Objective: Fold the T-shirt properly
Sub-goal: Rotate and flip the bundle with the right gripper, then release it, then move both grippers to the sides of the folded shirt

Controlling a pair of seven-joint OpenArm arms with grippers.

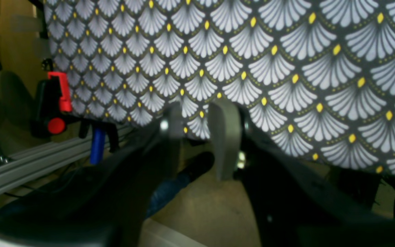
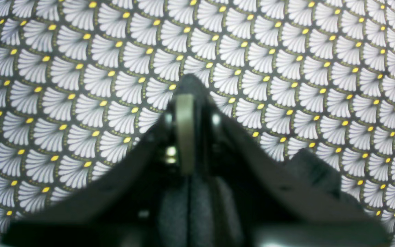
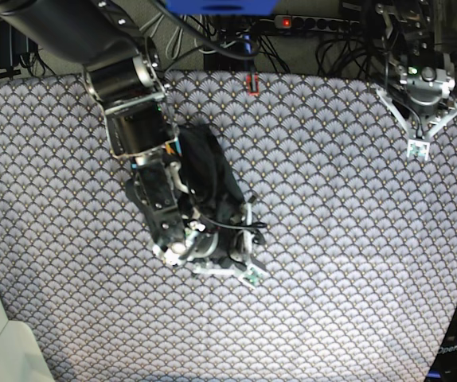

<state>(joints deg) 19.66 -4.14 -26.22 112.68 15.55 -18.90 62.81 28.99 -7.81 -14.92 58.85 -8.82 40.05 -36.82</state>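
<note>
Shirt (image 3: 208, 163) lies dark and bunched beneath my right arm (image 3: 149, 159), a little toward 11 o'clock from the middle of the base view. It runs down toward my right gripper (image 3: 248, 272), which is low over the cloth (image 3: 332, 263) at about 6 o'clock. From my right wrist, a rounded dark tip of the shirt reaches toward 12 o'clock behind my fingers, and another fold shows at 4 o'clock. Those fingers are badly blurred, but they are nearly together; I cannot tell whether they grip any fabric.

My left gripper (image 3: 418, 149) is well apart from the shirt, between 2 and 3 o'clock in the base view. Its fingers (image 1: 225, 139) stand a little apart, with patterned cloth visible through the gap and no shirt between them. Past them, my left wrist view shows a red clip (image 1: 64, 91) near 10 o'clock and a blue rod (image 1: 97, 145) near 8 o'clock.
</note>
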